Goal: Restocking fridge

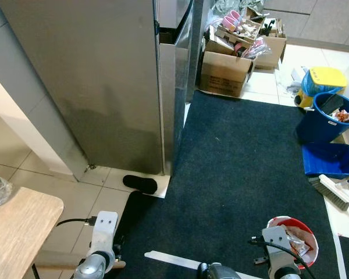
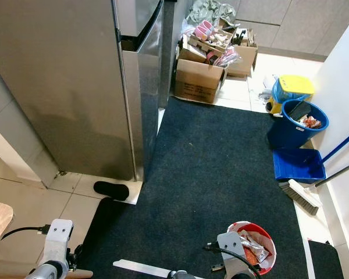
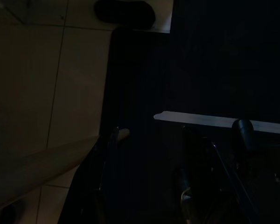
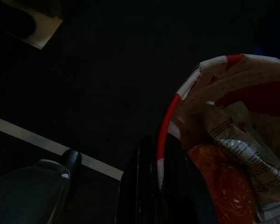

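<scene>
Ahead left: steel fridge (image 1: 99,87), doors closed, standing on tile at edge of dark mat (image 1: 244,174). Red bucket (image 1: 296,238) of packets on mat beside right gripper (image 4: 154,186), fingers apart over its rim. Left gripper (image 3: 210,154) low over mat near white strip (image 3: 214,121); finger state cannot tell, too dark.

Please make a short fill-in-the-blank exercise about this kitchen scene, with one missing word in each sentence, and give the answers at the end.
1. The fridge in front of the robot has its doors ____.
2. The red and white bucket stands on the dark ____.
3. The dustpan beside the round bin has the colour ____.
4. The black slipper lies on the floor at the foot of the ____.

Missing words: closed; carpet; blue; fridge
</scene>
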Controlling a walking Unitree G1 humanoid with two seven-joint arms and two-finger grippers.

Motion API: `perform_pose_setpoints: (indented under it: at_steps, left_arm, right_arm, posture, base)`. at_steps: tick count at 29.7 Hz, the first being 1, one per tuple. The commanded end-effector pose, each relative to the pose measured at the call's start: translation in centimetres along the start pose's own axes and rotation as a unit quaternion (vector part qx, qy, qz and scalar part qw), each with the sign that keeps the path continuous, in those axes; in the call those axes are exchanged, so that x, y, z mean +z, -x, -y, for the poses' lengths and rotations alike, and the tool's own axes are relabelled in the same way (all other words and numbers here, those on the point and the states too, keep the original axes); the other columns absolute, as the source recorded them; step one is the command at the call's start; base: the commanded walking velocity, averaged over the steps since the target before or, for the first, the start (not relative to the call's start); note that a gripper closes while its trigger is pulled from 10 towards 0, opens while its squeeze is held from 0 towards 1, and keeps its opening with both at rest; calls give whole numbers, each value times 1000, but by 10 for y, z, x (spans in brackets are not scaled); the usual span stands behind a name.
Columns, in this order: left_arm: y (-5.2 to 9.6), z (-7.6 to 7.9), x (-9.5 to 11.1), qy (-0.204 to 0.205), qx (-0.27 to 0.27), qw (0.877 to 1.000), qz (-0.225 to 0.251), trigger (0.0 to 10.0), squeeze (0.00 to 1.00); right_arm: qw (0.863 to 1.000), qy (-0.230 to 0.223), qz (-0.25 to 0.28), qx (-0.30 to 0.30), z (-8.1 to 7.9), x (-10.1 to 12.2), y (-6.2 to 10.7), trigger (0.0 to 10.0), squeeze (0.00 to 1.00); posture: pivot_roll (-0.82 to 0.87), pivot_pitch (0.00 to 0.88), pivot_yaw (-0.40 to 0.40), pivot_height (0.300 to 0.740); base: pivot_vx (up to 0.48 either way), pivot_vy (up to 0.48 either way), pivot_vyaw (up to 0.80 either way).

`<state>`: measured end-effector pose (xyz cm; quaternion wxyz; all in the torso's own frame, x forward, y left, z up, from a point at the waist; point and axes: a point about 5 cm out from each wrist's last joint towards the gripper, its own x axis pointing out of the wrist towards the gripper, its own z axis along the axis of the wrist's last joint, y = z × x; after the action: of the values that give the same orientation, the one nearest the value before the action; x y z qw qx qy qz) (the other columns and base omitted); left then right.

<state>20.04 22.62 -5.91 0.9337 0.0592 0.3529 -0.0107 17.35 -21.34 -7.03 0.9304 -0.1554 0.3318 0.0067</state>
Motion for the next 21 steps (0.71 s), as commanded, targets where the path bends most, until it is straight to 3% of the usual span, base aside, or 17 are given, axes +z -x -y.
perform_pose_setpoints:
  at_steps: [1, 15, 21]
  left_arm:
    - [-1, 9, -1, -9, -13, 1000, 1, 10000, 0]
    - [-5, 20, 13, -32, -37, 998, 29, 10000, 0]
    - [-6, 23, 16, -35, -44, 998, 33, 10000, 0]
  right_arm:
    - [1000, 1, 13, -1, 0, 3, 0, 10000, 0]
    - [1000, 3, 17, 2, -2, 4, 0, 10000, 0]
    - [1000, 3, 17, 2, -2, 4, 0, 10000, 0]
  posture:
    - [-77, 136, -34, 727]
    - [-80, 134, -32, 727]
    - [-82, 134, -33, 727]
  base:
    - [0, 0, 0]
    - [0, 0, 0]
    - [0, -345, 0]
